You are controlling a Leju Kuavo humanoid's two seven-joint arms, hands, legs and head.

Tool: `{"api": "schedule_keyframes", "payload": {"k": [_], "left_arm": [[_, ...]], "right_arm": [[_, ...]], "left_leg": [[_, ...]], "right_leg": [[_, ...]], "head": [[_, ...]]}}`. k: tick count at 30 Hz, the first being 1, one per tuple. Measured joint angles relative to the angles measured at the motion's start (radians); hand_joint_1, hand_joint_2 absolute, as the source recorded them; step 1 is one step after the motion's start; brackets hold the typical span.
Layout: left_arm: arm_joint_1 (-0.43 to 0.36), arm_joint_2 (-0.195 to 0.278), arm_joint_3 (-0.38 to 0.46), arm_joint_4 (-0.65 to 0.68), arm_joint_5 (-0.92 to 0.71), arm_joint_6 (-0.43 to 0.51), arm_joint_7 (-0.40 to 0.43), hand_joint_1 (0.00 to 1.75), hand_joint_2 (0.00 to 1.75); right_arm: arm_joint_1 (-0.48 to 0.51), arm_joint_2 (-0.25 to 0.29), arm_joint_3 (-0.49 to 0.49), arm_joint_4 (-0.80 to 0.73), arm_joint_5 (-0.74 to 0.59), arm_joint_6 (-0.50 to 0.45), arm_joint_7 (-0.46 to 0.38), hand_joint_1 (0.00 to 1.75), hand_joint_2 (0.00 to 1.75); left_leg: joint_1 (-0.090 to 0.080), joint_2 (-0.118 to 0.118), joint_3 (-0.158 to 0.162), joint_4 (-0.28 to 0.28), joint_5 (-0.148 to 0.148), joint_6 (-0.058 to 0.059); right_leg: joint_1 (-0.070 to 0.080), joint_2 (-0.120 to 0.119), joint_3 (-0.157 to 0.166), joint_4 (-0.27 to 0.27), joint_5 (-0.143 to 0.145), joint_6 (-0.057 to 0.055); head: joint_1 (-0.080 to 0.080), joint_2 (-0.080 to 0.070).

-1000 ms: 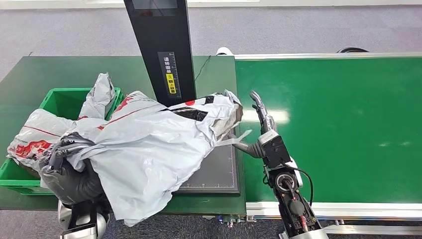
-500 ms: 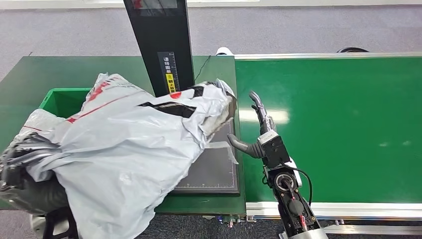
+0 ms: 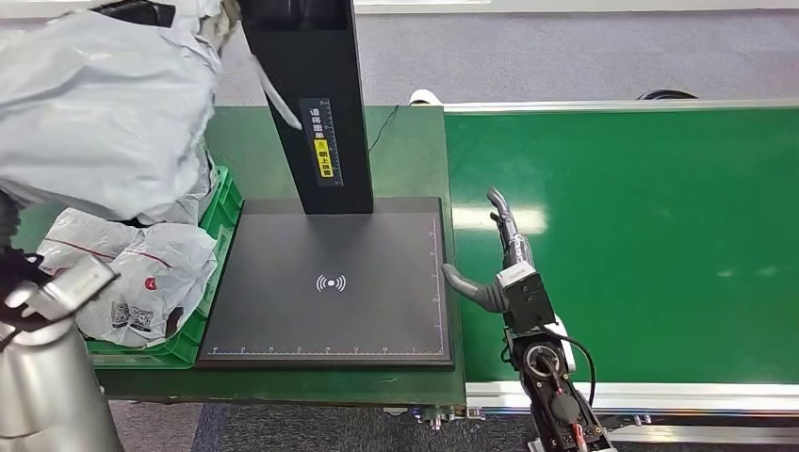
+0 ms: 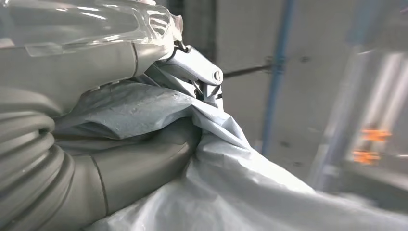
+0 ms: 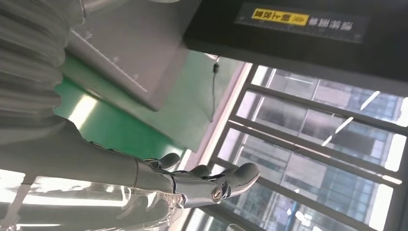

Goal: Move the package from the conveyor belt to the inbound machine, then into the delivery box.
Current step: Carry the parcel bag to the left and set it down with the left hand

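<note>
- Left hand (image 4: 120,144): thumb and fingers (image 4: 202,77) clamp a fold of the grey package (image 3: 104,104); plastic bunches between them, the rest of the bag hangs past the fingertips.
- Package is up in the air at far left of the head view, above the green delivery box (image 3: 221,221), beside the black post (image 3: 306,94) of the inbound machine.
- Machine's scan plate (image 3: 330,282) sits bare, just inboard of the right thumb.
- Right hand (image 3: 499,259): holds nothing, fingers (image 3: 504,212) straight and slightly apart, thumb pointing at the plate edge; hand hovers over the green conveyor belt (image 3: 641,245) next to the plate.
- Delivery box holds other grey-white bags (image 3: 132,273) with red print, below the held package.
</note>
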Motion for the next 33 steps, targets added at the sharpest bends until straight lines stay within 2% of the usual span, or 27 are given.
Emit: {"api": "schedule_keyframes", "payload": {"k": [5,9,12,17,19,22,24,26,33], "left_arm": [[-0.107,-0.041,0.185,0.203,-0.109,0.000,-0.011,1.75,1.75],[-0.148,-0.070,0.297,0.330,-0.195,0.000,0.009,1.75,1.75],[-0.156,-0.081,0.337,0.408,-0.234,0.000,0.036,1.75,1.75],[-0.164,-0.091,0.361,0.461,-0.240,0.000,0.046,1.75,1.75],[-0.166,-0.093,0.364,0.480,-0.251,0.000,0.083,1.75,1.75],[-0.161,-0.083,0.339,0.530,-0.281,-0.003,0.251,1.75,1.75],[-0.138,-0.060,0.281,0.568,-0.273,-0.018,0.404,1.75,1.75],[-0.096,-0.034,0.197,0.586,-0.244,-0.051,0.513,1.75,1.75],[0.089,0.010,-0.059,0.529,-0.139,-0.318,0.590,1.75,1.75]], "right_arm": [[0.031,-0.009,-0.001,-0.034,0.024,0.000,0.014,0.00,1.75],[0.050,-0.010,-0.001,-0.054,0.045,0.000,0.021,0.00,1.75],[0.059,-0.010,-0.003,-0.068,0.049,0.000,0.022,0.00,1.75],[0.065,-0.010,-0.007,-0.079,0.051,0.000,0.022,0.00,1.75],[0.066,-0.011,-0.008,-0.082,0.053,0.003,0.024,0.00,1.75],[0.072,-0.011,-0.012,-0.093,0.067,0.014,0.031,0.00,1.75],[0.077,-0.011,-0.019,-0.104,0.084,0.029,0.037,0.00,1.75],[0.082,-0.011,-0.027,-0.113,0.099,0.043,0.040,0.00,1.75],[0.086,-0.011,-0.058,-0.125,0.119,0.076,0.041,0.00,1.75]], "left_leg": [[0.000,0.000,-0.001,0.000,0.000,0.000],[0.000,0.000,-0.001,0.000,0.000,0.000],[0.000,0.000,-0.001,0.000,0.000,0.000],[0.000,0.000,-0.001,0.000,0.000,0.000],[0.000,0.000,-0.001,0.000,0.000,0.000],[0.000,0.000,-0.001,0.000,0.000,0.000],[0.000,0.001,-0.001,0.000,0.000,0.000],[0.000,0.001,-0.001,0.000,0.000,0.000],[-0.001,0.000,-0.002,0.000,0.000,0.000]], "right_leg": [[0.000,0.000,-0.001,0.000,0.000,0.000],[0.000,0.000,-0.001,0.000,0.000,0.000],[0.000,0.001,-0.001,0.000,0.000,0.000],[0.000,0.001,-0.001,0.000,0.000,0.000],[0.000,0.001,-0.001,0.000,0.000,0.000],[0.000,0.001,-0.001,0.000,0.000,0.000],[0.000,0.001,-0.001,0.000,0.000,0.000],[0.000,0.001,-0.001,0.000,0.000,0.000],[-0.001,0.001,-0.001,0.000,0.000,0.000]], "head": [[0.000,0.000],[0.000,0.000],[0.000,0.000],[0.000,0.000],[0.000,0.000],[0.000,0.000],[-0.001,0.000],[-0.001,0.000],[0.000,0.000]]}}
